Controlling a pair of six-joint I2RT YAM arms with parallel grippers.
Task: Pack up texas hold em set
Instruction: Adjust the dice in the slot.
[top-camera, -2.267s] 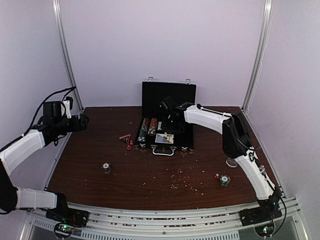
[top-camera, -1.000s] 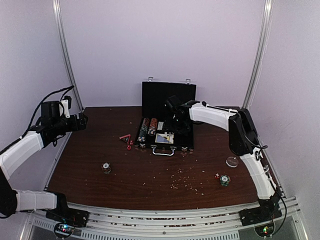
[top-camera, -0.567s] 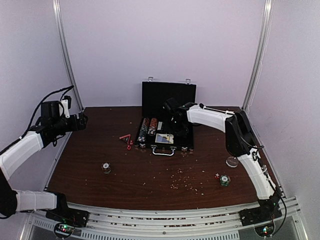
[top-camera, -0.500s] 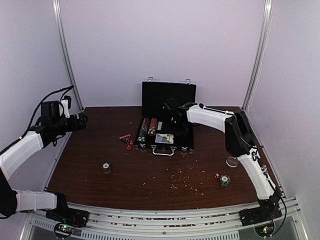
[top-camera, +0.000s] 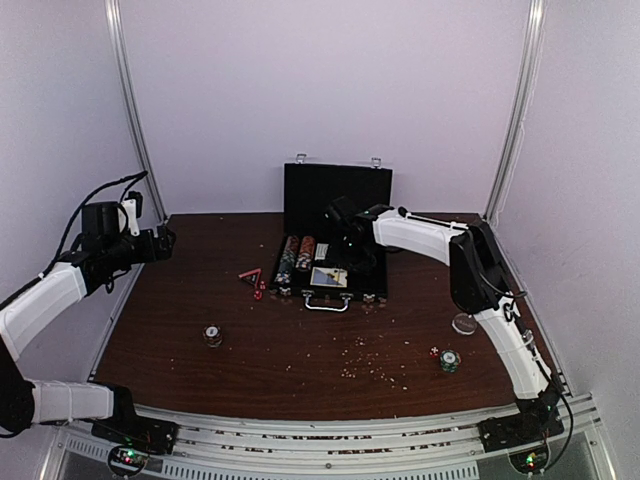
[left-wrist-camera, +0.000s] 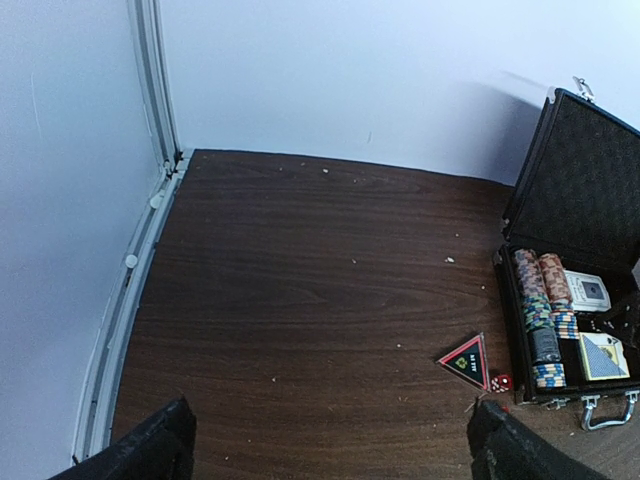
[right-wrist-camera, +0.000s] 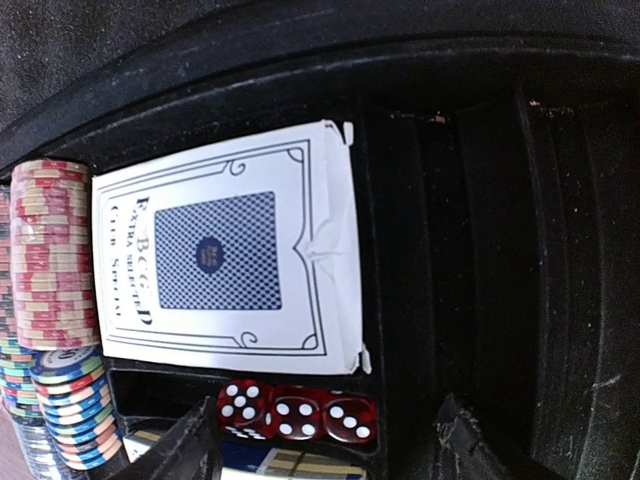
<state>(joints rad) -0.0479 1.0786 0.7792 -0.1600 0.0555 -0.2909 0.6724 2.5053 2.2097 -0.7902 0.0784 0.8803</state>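
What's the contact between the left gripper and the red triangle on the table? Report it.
Apart. The top external view shows the left gripper well left of the red triangle, with bare table between them.

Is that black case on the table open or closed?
Open. The lid of the case stands upright, and chips, a card deck and red dice show inside.

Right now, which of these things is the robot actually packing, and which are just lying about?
For the job: black case, its chip rows, card deck, three red dice; loose on the table, near-left chip stack, near-right chip stack, red die, red triangular marker.
Just lying about: scattered crumbs, small clear round piece, purpose unclear.
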